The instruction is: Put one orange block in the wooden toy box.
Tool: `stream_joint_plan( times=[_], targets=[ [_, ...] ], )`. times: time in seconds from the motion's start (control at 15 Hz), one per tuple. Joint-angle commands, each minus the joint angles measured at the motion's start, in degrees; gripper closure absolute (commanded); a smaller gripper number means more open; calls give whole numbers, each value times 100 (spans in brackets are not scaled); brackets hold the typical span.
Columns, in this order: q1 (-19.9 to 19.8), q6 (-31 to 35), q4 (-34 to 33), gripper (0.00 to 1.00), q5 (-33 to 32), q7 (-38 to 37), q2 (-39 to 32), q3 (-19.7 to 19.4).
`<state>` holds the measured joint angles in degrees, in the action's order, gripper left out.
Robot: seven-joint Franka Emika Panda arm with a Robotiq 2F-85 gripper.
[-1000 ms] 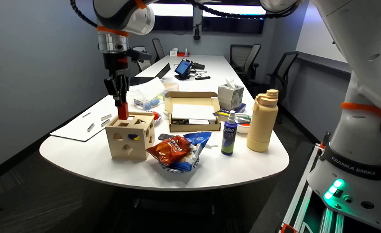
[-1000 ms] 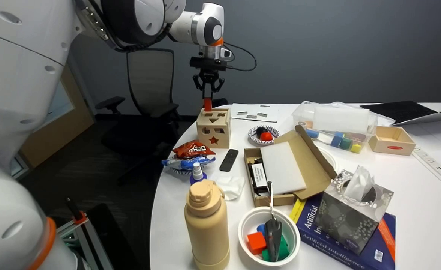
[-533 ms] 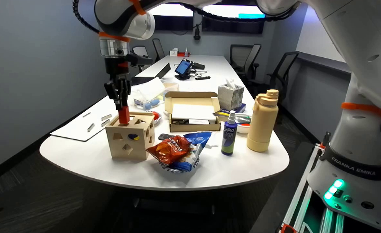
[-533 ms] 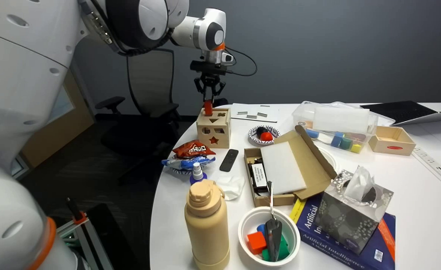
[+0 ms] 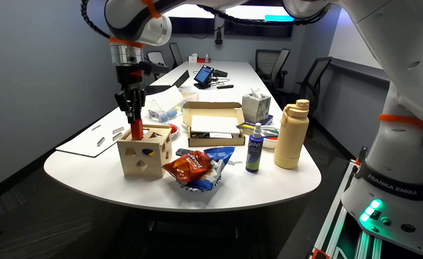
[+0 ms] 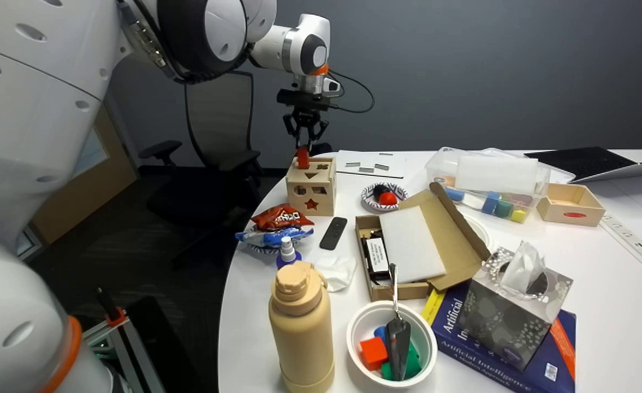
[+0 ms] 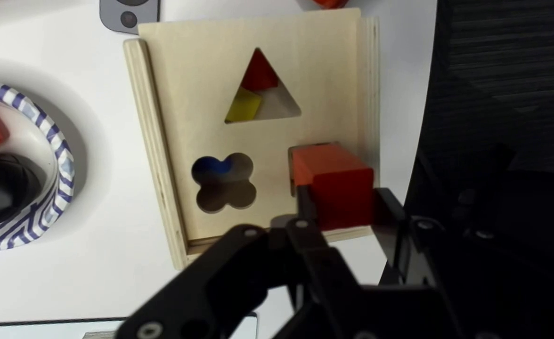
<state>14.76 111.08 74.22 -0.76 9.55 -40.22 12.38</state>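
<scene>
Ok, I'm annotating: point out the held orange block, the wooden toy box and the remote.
Orange block (image 7: pixel 344 198): wrist view, darker face.
Wooden toy box (image 7: pixel 271 137): wrist view, top panel.
Remote (image 6: pixel 333 233): in an exterior view, top face.

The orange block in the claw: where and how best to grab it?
Probably by its upper end, from above, as the gripper does: the orange block is slim, flat-sided and upright, and this leaves its lower end free for the wooden toy box.
</scene>
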Motion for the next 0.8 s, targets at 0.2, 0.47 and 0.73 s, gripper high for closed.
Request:
stream_joint_plan(
  times=[0.2,0.47,0.73],
  targets=[
    [63,-197,-463,90,65,-72,-287,-38],
    [59,-330,-522,90,47,-46,-328,-46],
    [55,-445,-552,90,54,-33,-337,-44]
  ],
)
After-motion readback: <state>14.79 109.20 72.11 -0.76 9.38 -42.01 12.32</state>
